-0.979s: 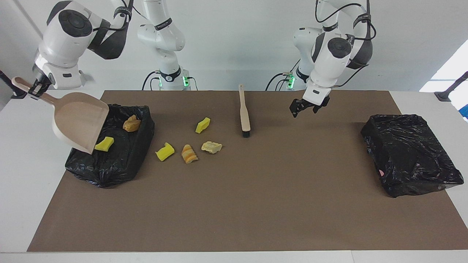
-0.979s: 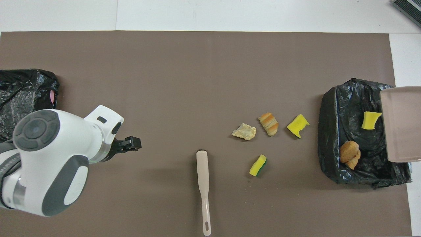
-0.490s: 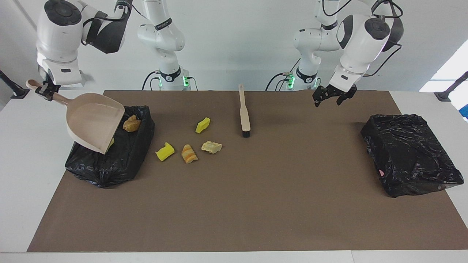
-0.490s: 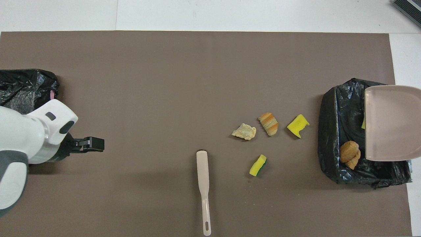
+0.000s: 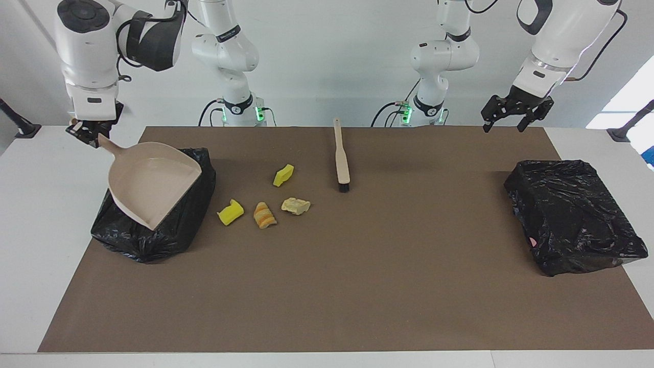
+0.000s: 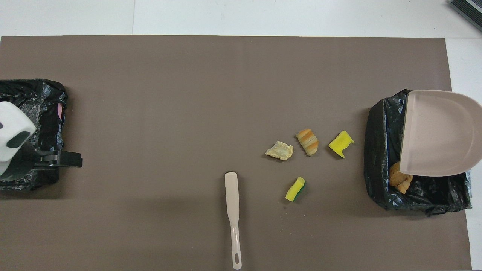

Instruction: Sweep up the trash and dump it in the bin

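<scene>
My right gripper (image 5: pixel 87 132) is shut on the handle of the beige dustpan (image 5: pixel 150 189), which hangs tilted and empty over the black-lined bin (image 5: pixel 189 220). In the overhead view the dustpan (image 6: pixel 438 133) covers most of the bin (image 6: pixel 384 150); one tan-orange lump (image 6: pixel 400 178) shows inside. Several pieces of trash lie on the brown mat beside the bin: a yellow chunk (image 5: pixel 230 212), a striped orange lump (image 5: pixel 264 214), a pale lump (image 5: pixel 296 205) and a yellow-green chunk (image 5: pixel 283 175). My left gripper (image 5: pixel 505 118) hangs open and empty above the mat at the left arm's end.
A beige brush (image 5: pixel 341 158) lies on the mat, bristles pointing away from the robots, between the trash and the left arm's end. A second black-bagged bin (image 5: pixel 572 214) sits at the left arm's end; in the overhead view the left gripper (image 6: pixel 62 160) overlaps it.
The right gripper swung the dustpan back over the bin and levelled it, hiding the yellow piece inside. The left arm lifted and moved out toward its own end of the table.
</scene>
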